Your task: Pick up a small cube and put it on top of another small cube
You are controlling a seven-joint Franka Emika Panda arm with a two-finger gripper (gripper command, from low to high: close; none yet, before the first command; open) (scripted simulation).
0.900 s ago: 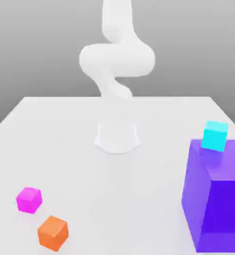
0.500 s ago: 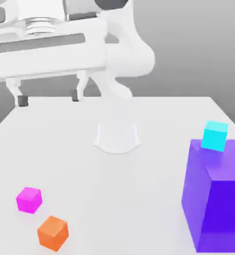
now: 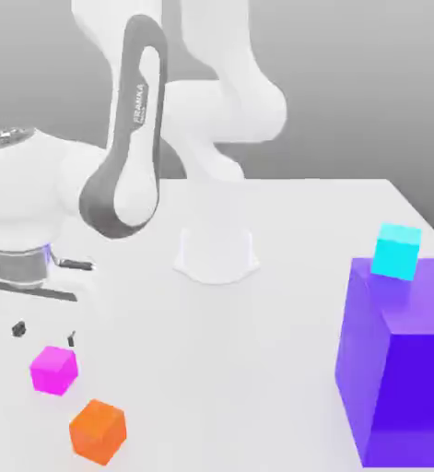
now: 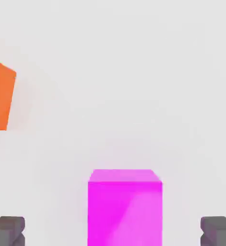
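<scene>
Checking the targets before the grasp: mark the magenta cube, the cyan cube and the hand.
magenta cube [image 3: 53, 369], exterior view, on its front face.
cyan cube [image 3: 396, 252], exterior view, on its front face, atop the purple cube [image 3: 414, 387].
hand [image 3: 44, 333], exterior view, midway between its open fingertips.

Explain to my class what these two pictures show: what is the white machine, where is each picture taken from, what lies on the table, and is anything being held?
These are simulator renders, not photographs. The white machine is a robot arm with a two-finger gripper at its end. One picture comes from a camera off the arm that looks across the white table. The other comes from a camera on the hand itself, looking down past the two dark fingertips.

On the table lie a small pink cube, a small orange cube near it, and a large purple cube at the exterior view's right. A small cyan cube sits on top of the purple one.

Nothing is held. The gripper is open and hangs just above the pink cube, with a fingertip on either side.
</scene>
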